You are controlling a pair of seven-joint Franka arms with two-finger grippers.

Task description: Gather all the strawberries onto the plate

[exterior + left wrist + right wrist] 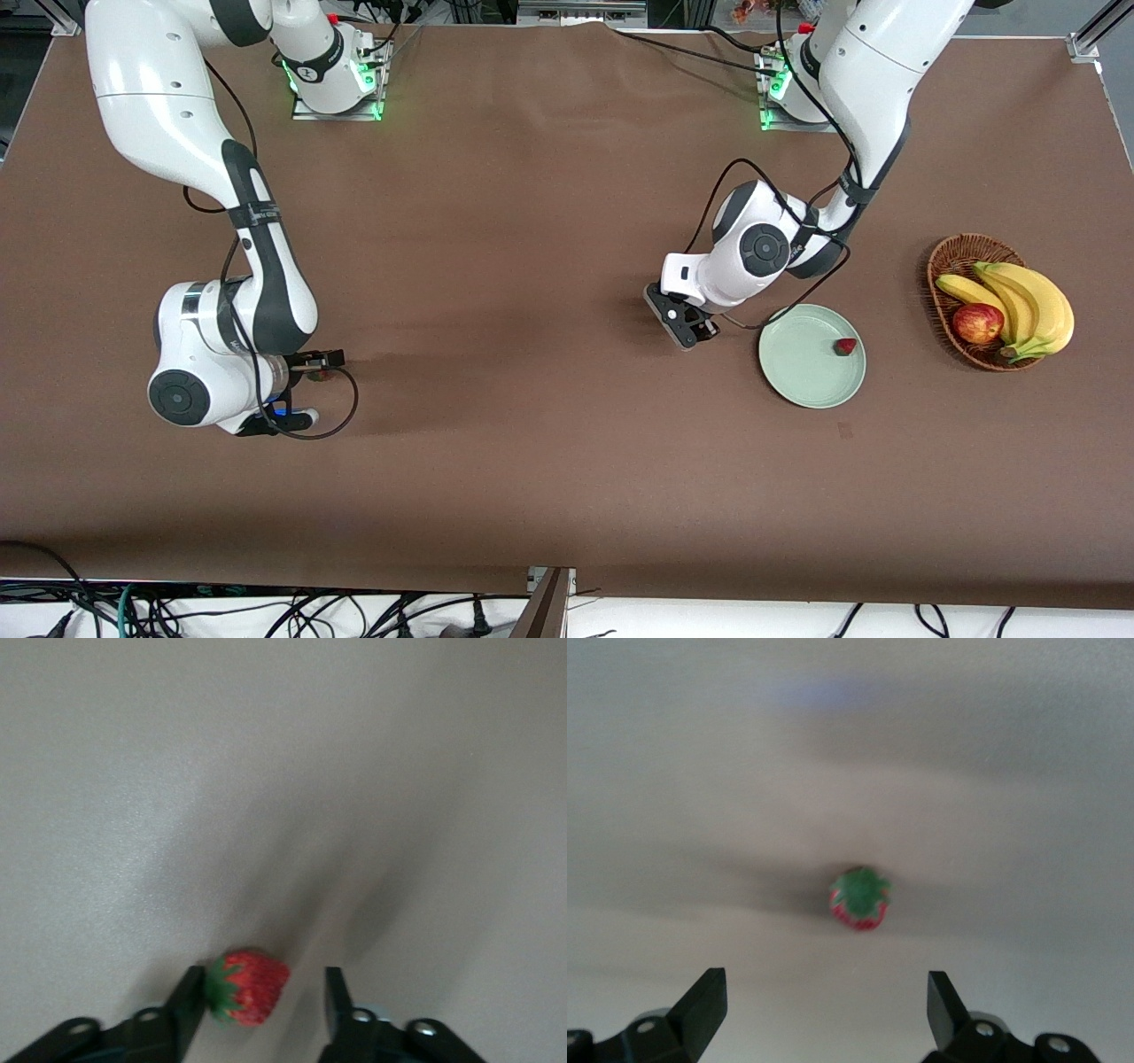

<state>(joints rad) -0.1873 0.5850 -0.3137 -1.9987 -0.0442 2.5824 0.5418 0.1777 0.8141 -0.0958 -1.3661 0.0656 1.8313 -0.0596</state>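
- Right now your left gripper [697, 330] is hanging low over the table beside the plate [802, 377], toward the right arm's end; its fingers [188, 992] are spread around a strawberry [248, 987] lying on the cloth, not yet pinching it.
- Your right gripper [312, 365] is hovering over another strawberry [859, 897] at the right arm's end of the table, fingers [709, 999] parted wide, well clear of it.
- One strawberry [847, 346] is lying in the plate, near the rim toward the basket [946, 268].
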